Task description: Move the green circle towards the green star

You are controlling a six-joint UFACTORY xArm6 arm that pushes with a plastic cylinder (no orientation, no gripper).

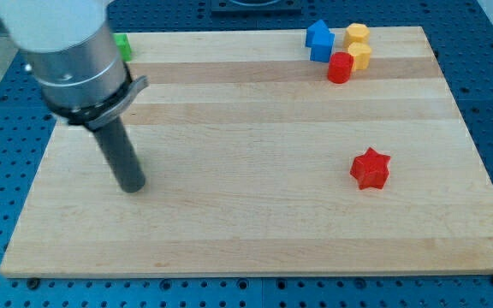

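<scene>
Nearest the view's bottom stands my tip, planted on the bare table, far to the view's left of the red star and a shade nearer the bottom than it. There are no fingers on this rod, so nothing is spread, pressed together or pinching; the tip touches no block.

The red star sits alone. Well above it, towards the view's top and slightly left, a small red block touches a yellow block. A second yellow block sits just beyond, and a blue block sits at their left.

Farthest off, at the top edge and very far left of the red star, a green block peeps out from behind the arm's body. Only a sliver shows, but I take it for the star. The green circle is not visible; it may be hidden behind the arm.

To do this step well, I judge the tip must be on the circle's side away from the star, though with the circle out of sight I cannot tell whether it is there already. Then it should push slowly through the block's centre, since an off-centre push would spin a round piece aside.
</scene>
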